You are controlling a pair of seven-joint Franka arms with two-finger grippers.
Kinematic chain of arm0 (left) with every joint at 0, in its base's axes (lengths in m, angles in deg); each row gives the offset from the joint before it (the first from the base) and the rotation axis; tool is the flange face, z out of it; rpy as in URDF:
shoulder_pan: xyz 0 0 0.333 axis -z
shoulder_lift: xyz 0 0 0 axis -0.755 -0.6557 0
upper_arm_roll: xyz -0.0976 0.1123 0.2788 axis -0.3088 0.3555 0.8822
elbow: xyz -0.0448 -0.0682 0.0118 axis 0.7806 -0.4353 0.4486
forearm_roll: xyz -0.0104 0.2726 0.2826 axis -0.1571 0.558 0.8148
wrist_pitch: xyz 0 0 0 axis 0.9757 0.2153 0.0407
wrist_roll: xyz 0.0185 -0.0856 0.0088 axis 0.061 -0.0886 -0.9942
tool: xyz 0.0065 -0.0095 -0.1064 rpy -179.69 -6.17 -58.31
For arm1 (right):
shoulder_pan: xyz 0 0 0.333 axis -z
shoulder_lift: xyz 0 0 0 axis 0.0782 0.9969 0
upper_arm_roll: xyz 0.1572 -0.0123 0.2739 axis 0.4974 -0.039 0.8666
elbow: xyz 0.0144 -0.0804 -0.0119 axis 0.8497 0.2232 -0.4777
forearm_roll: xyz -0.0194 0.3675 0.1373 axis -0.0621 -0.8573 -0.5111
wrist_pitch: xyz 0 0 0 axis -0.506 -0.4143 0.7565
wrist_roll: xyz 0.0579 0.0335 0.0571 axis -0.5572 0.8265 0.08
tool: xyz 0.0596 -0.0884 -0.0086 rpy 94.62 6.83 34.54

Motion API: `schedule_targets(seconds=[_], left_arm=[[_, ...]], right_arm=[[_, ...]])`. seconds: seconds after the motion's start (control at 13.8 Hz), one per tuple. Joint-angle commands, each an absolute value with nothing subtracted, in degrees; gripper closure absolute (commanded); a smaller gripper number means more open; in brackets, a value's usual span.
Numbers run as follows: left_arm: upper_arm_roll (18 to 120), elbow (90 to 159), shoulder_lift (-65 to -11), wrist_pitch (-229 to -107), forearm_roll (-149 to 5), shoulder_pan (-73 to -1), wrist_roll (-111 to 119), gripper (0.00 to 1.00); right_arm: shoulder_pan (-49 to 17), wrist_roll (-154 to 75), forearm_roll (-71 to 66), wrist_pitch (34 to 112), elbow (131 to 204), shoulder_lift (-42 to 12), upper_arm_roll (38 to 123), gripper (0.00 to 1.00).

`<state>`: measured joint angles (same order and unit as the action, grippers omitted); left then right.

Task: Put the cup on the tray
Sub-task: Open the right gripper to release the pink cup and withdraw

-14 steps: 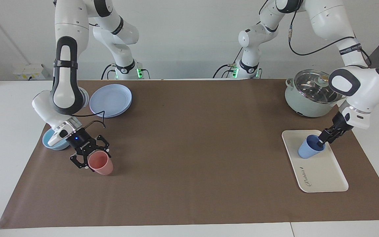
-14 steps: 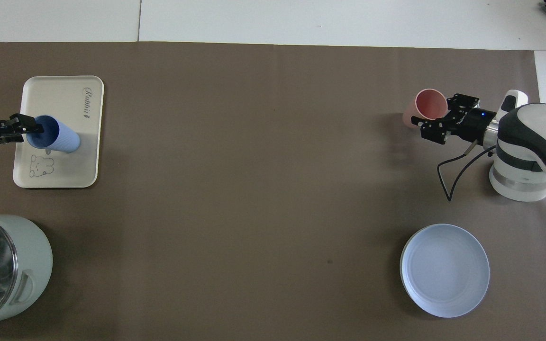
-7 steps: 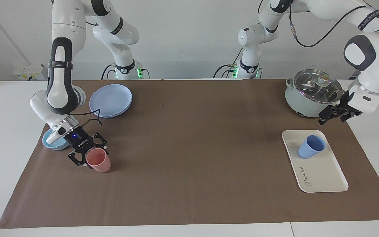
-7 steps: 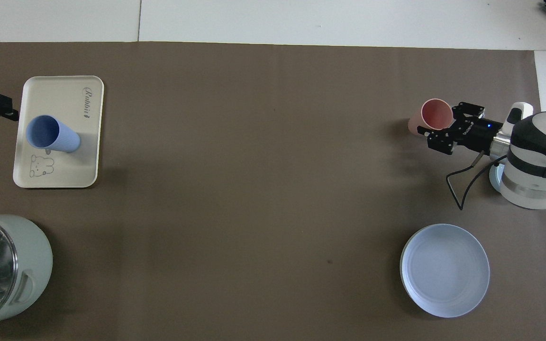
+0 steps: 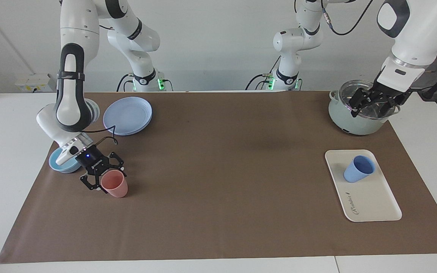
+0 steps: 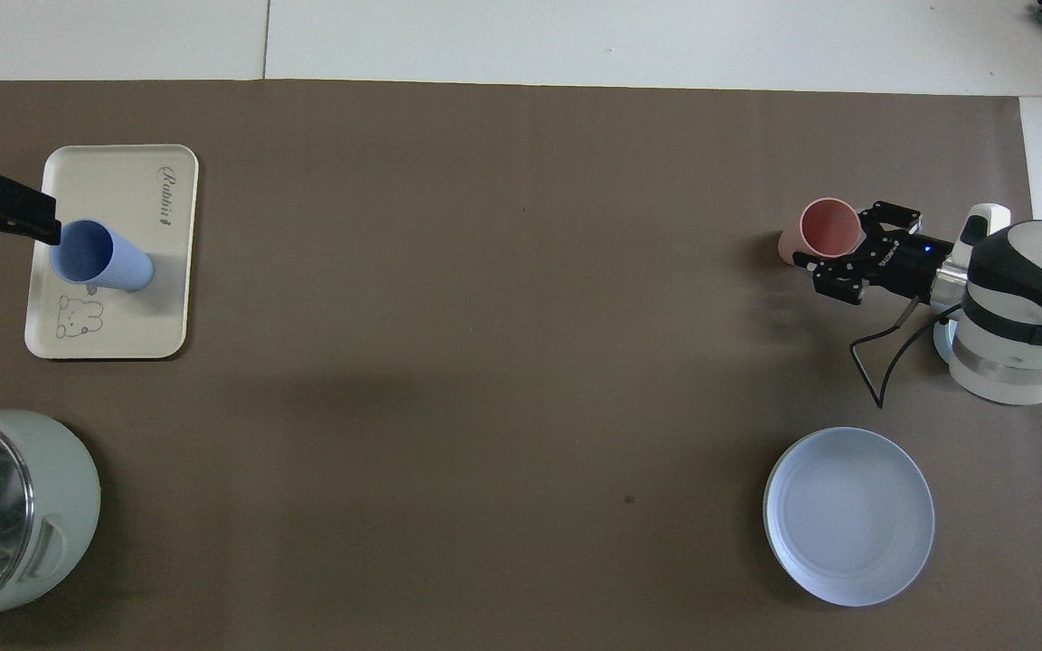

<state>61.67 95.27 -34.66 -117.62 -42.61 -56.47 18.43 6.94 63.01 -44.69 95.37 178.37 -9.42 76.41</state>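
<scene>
The periwinkle-blue cup (image 5: 359, 169) stands upright on the cream-white tray (image 5: 372, 203), at the tray's end nearer the robots, toward the left arm's end of the table. It also shows in the overhead view (image 6: 101, 258), on the tray (image 6: 123, 185). My left gripper (image 5: 374, 103) is open and empty, raised high, well clear of the cup. In the overhead view it (image 6: 33, 217) overlaps the tray's edge. My right gripper (image 5: 106, 177) is open at the rim of a salmon-pink cup (image 5: 115, 184) that rests on the mat.
A pale green pot (image 5: 349, 117) with a glass lid stands nearer the robots than the tray. Stacked blue plates (image 5: 127, 115) and a light-blue bowl (image 5: 60, 162) sit toward the right arm's end. The brown mat (image 5: 222, 170) covers the table.
My left gripper let go of the blue cup, rose and drew back. The cup stays on the tray. My right gripper stayed at the pink cup.
</scene>
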Motion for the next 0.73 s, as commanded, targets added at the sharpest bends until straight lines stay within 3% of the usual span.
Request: schedule_targets(seconds=[0.0,0.65], left_arm=[[61.94,99.33,-31.70,-118.33,-44.81,-57.02,18.59,0.00],[62.73,99.33,-31.17,-118.77,-47.47,-57.38,19.12,0.00]], right_arm=[[7.56,64.76,-46.28,96.17,180.33,-11.30,77.16,0.00],[7.12,58.00,-46.20,94.24,180.15,-15.42,77.16,0.00]])
